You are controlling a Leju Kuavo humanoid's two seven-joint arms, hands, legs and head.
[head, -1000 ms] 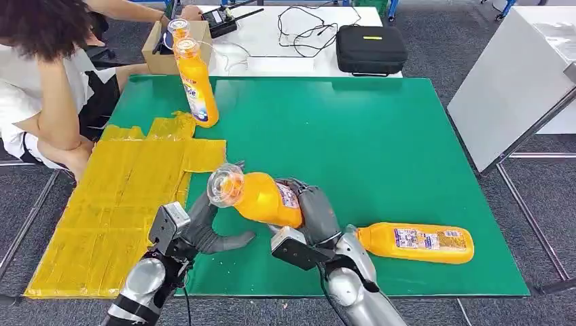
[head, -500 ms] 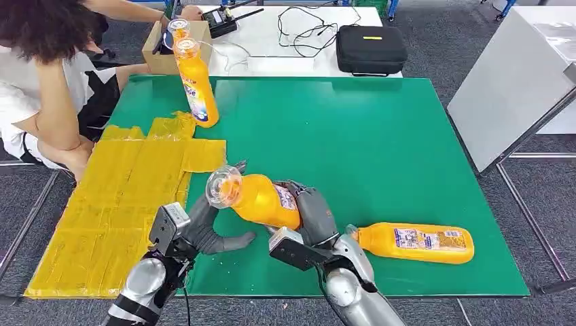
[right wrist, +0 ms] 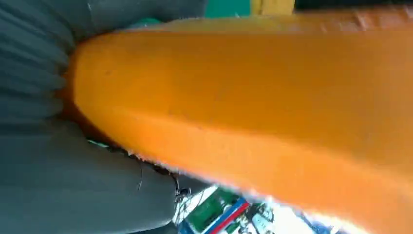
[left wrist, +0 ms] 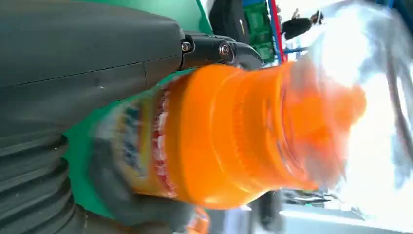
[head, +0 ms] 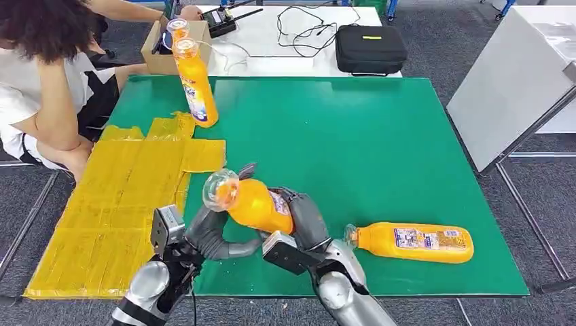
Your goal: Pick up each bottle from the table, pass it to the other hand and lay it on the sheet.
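Observation:
My right hand [head: 307, 221] grips the body of an orange bottle [head: 255, 204] above the near part of the green table [head: 353, 136], its clear cap tilted up to the left. My left hand [head: 212, 234] is spread around the bottle's neck end, fingers behind it and thumb beneath, not closed on it. The left wrist view has the bottle [left wrist: 243, 136] close up between thumb and fingers. In the right wrist view the bottle [right wrist: 243, 112] lies against the palm. A second bottle [head: 414, 242] lies on the table at the near right. A third [head: 197, 85] stands by the yellow sheet [head: 115, 204].
A person [head: 41, 75] sits at the table's left side, an arm close to the sheet. Behind the table are a cardboard box [head: 163, 51] with another bottle on the table in front of it, cables and a black case [head: 370, 47]. A white panel [head: 516, 81] stands to the right.
The right hand has carried the bottle slightly left and down. The left hand has risen and its fingers now reach up around the bottle's neck end.

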